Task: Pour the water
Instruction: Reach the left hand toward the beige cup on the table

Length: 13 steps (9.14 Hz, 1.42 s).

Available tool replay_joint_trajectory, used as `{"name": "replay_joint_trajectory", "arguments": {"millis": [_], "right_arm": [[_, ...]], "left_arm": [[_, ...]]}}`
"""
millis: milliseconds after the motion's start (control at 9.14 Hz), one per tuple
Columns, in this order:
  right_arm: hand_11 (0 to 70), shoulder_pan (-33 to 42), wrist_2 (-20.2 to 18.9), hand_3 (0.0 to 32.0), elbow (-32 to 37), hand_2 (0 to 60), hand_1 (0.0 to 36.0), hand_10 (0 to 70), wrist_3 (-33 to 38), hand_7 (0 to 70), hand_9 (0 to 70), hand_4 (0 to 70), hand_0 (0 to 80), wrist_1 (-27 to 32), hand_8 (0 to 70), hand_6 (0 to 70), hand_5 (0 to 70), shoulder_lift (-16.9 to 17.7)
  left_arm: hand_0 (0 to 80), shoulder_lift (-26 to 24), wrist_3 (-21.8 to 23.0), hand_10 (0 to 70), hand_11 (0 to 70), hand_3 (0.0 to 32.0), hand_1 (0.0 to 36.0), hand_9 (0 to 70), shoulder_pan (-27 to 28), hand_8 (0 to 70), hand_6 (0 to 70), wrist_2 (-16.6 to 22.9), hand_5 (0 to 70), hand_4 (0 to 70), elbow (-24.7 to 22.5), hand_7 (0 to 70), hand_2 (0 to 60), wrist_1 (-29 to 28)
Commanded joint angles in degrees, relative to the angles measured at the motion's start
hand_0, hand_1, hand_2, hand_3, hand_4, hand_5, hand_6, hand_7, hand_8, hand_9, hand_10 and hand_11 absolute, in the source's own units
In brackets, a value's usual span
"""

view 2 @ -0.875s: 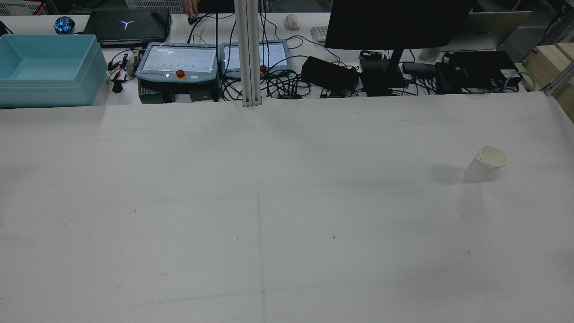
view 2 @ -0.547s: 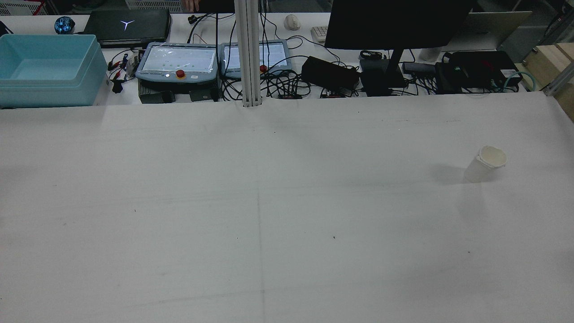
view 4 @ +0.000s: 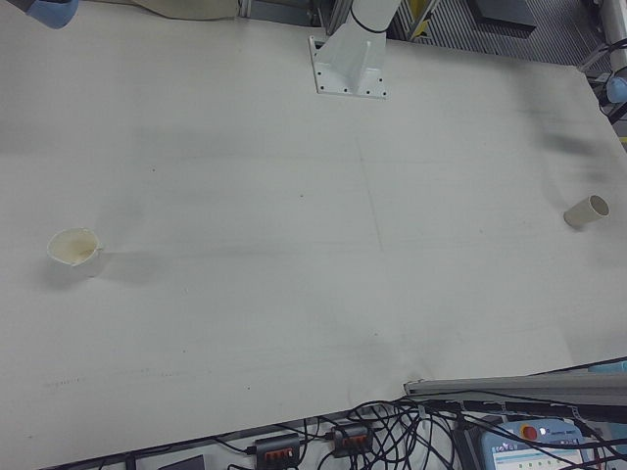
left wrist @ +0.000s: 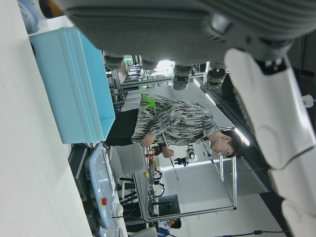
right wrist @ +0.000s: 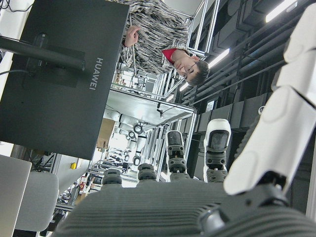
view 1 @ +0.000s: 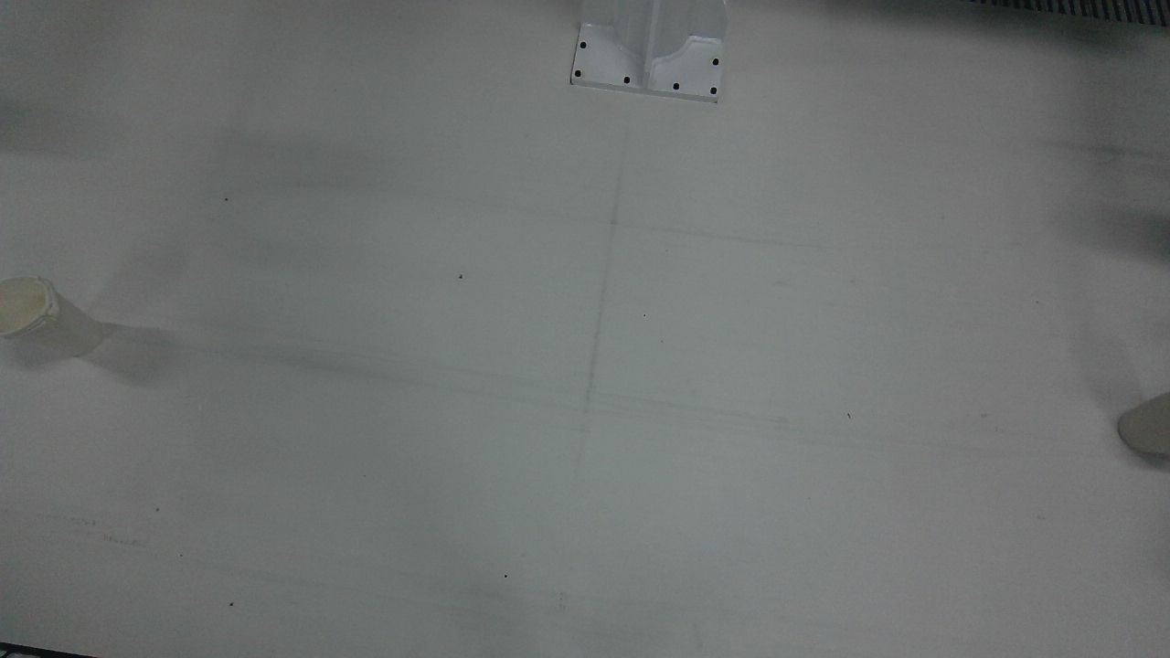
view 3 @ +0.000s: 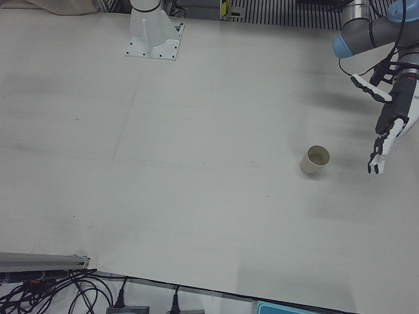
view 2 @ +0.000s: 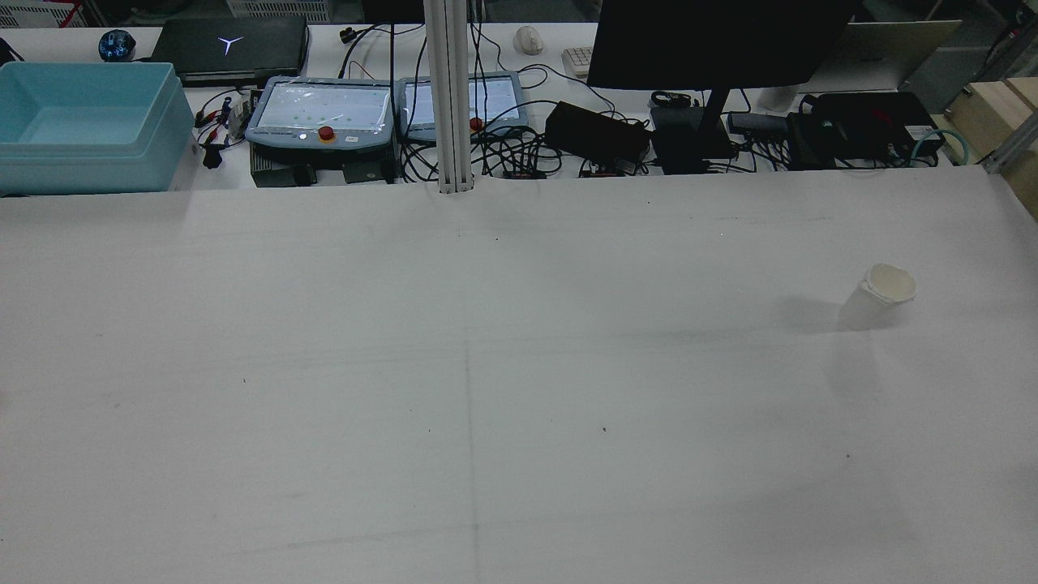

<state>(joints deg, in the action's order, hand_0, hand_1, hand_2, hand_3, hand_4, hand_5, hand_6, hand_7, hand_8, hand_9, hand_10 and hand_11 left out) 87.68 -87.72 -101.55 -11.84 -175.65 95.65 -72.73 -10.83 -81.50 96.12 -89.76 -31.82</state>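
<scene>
Left hand [view 3: 391, 114]: hung at the right edge of the left-front view, above the table, fingers spread and pointing down; it held nothing.
Left hand, own camera: only its grey palm and pale fingers showed along the top and right of the frame, with nothing between them.
Right hand [right wrist: 197, 207]: seen only in its own camera, filling the bottom and right of the frame; fingers stretched out and apart, nothing grasped.
Left cup [view 3: 316, 159]: a plain paper cup, right of centre in the left-front view, mouth open upward, just left of the left hand's fingertips in the frame and clear of them. It also appeared small at the right edge of the right-front view and cut off at the right edge of the front view.
Right cup [view 2: 880, 296]: a pale paper cup with a crumpled rim, standing alone at the right of the rear view; at the left edge in the front and right-front views.
Cup contents: could not be told.
The two cups: well apart, at opposite ends of the table.
Table [view 2: 486, 365]: white, with a faint seam down its middle.
Blue bin [view 2: 81, 122]: upper left of the rear view, beyond the table's far edge.
Monitor [view 2: 714, 40]: dark, top right of centre in the rear view.
Teach pendants [view 2: 320, 113]: two side by side, top centre, among cables.
</scene>
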Motion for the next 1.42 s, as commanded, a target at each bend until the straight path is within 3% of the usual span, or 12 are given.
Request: {"name": "replay_joint_trajectory", "arguments": {"millis": [0, 109, 219, 328, 547, 766, 1312], "right_arm": [[3.7, -2.9, -0.3, 0.0, -2.3, 12.2, 11.9, 1.9, -0.8, 21.3, 5.5, 13.1, 46.9, -1.8, 3.7, 11.1, 70.0, 2.1], [3.5, -3.7, -0.3, 0.0, -2.7, 14.3, 12.5, 1.7, -0.9, 22.0, 6.1, 13.4, 46.8, -1.8, 4.5, 11.6, 69.4, 2.1], [3.6, -4.5, 0.3, 0.0, -3.6, 13.8, 12.5, 1.8, -0.9, 21.2, 5.7, 12.7, 47.0, -2.0, 4.1, 11.1, 67.0, 2.1], [3.6, -5.4, 0.4, 0.0, -3.7, 12.8, 12.8, 1.8, -0.6, 20.0, 5.0, 11.5, 47.2, -1.9, 3.7, 10.2, 63.1, 2.1], [3.8, -6.1, 0.4, 0.0, -3.7, 14.4, 13.4, 1.9, -0.6, 22.0, 5.6, 12.5, 47.4, -2.0, 3.9, 11.5, 70.0, 2.1], [3.4, -6.5, 0.5, 0.0, -3.7, 13.9, 13.2, 1.6, -0.6, 21.1, 5.1, 11.8, 47.3, -1.9, 3.6, 10.8, 70.0, 2.1], [3.5, -7.8, 0.5, 0.0, -3.8, 12.8, 12.9, 1.7, -1.1, 20.6, 4.9, 11.1, 47.2, -1.9, 3.6, 10.4, 69.5, 2.1]], "left_arm": [[50.5, -0.6, -9.3, 0.9, 2.9, 12.6, 9.4, 1.3, 0.2, 0.0, 2.3, 0.2, 0.4, 13.3, 13.2, 13.8, 0.0, -10.1], [49.4, -0.7, -11.2, 0.5, 2.3, 11.2, 8.5, 1.3, 0.4, 0.0, 2.3, 0.4, 1.4, 13.5, 14.8, 13.7, 0.0, -10.4], [48.2, -0.8, -12.2, 0.1, 1.6, 12.2, 7.1, 1.1, 0.8, 0.0, 1.8, 0.6, 0.0, 15.1, 14.9, 12.6, 0.0, -10.5], [47.9, -0.9, -14.0, 0.2, 1.6, 11.2, 6.5, 1.0, 2.0, 0.0, 1.7, 0.6, 0.0, 14.8, 14.9, 12.4, 0.0, -10.4], [48.6, -2.8, -17.3, 0.2, 1.8, 9.0, 8.0, 1.2, 6.0, 0.0, 2.6, 0.6, 0.0, 15.2, 15.2, 13.3, 0.0, -8.4], [47.4, -4.9, -19.1, 0.0, 0.9, 8.2, 6.7, 1.2, 9.2, 0.0, 2.7, -0.1, 0.0, 15.6, 18.0, 13.0, 0.0, -8.3], [45.1, -7.0, -22.9, 0.0, 0.9, 9.2, 4.0, 1.0, 10.3, 0.0, 1.2, -0.8, 0.0, 15.3, 21.7, 12.0, 0.0, -8.4]]}}
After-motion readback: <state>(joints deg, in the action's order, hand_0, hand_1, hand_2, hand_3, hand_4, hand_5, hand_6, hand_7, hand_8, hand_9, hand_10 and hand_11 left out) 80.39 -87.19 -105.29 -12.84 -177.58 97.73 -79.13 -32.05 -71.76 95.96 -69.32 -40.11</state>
